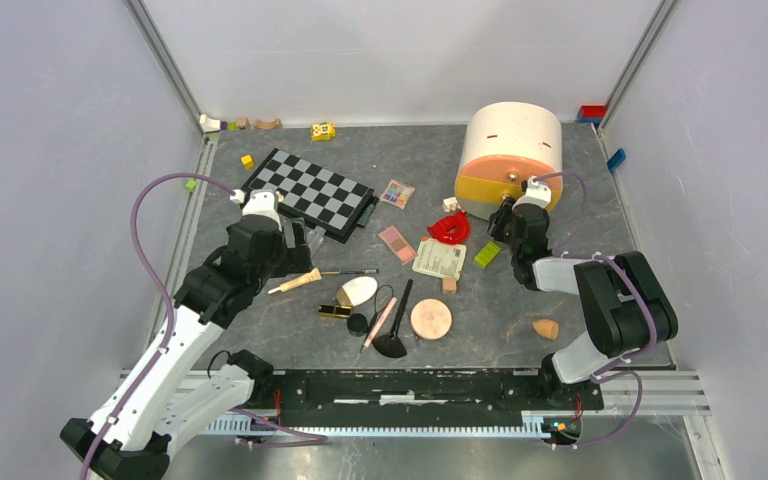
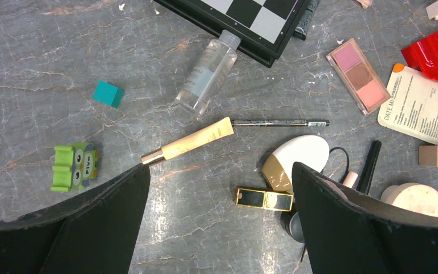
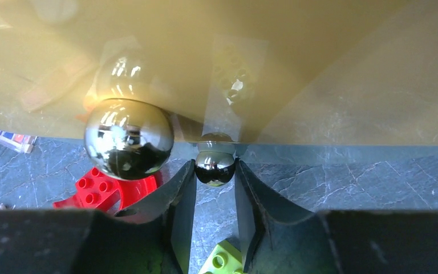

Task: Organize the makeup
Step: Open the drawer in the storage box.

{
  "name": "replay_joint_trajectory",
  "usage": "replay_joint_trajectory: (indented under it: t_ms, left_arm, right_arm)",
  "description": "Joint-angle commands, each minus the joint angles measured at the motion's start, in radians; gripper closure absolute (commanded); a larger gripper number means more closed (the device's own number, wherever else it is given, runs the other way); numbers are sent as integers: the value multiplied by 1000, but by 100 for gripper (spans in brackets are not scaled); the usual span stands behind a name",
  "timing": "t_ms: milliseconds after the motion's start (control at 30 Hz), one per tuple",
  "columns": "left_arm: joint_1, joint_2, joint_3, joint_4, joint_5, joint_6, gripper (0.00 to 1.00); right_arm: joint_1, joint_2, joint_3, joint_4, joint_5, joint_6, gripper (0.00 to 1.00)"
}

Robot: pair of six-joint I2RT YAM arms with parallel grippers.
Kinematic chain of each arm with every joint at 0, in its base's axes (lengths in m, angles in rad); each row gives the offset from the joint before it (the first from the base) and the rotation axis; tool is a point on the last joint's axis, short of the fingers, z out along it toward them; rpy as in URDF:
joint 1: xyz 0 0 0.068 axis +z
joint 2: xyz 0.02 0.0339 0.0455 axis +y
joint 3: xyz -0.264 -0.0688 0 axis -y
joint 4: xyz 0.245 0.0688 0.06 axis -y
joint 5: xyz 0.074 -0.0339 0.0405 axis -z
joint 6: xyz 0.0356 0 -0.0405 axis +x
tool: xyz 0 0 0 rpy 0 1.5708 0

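Left hand (image 2: 219,167) wide, we are pinching the knob (image 3: 215,162) with the tips of the right hand (image 3: 215,176), risking slipping off when pulling.

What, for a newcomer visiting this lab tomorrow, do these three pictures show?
A table robot: two jointed arms, each ending in a two-fingered tool. The wide picture comes from a fixed camera above and behind them; the other two come from cameras on the wrists, so the dark shapes at the bottom are each tool's own fingers. On the grey table lie scattered cosmetics, such as a pink palette, a round compact and a black-gold tube, beside a chessboard and toy blocks. The left tool hangs open over them, holding nothing. The right tool appears to pinch the small metal knob on the round container.
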Motion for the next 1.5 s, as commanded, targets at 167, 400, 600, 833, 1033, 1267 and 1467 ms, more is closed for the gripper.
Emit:
replay_joint_trajectory:
  t_ms: [167, 400, 600, 833, 1033, 1267, 1467]
  left_arm:
    - [6, 1, 8, 28, 10, 22, 0]
    - [6, 4, 8, 28, 13, 21, 0]
    - [6, 5, 8, 28, 14, 23, 0]
    - [6, 2, 8, 28, 16, 21, 0]
    - [6, 0, 7, 28, 18, 22, 0]
    - [6, -3, 8, 28, 20, 21, 0]
    - [6, -4, 7, 28, 22, 21, 0]
  right_arm:
    - [-2, -31, -30, 70, -39, -26, 74]
    - [7, -105, -138, 105, -61, 1, 76]
    - [29, -171, -214, 116, -73, 28, 77]
    - [65, -264, -272, 90, -52, 36, 77]
    - [86, -318, -315, 64, -46, 39, 77]
    - [118, -348, -364, 62, -46, 66, 77]
    - [145, -387, -388, 42, -28, 82, 77]
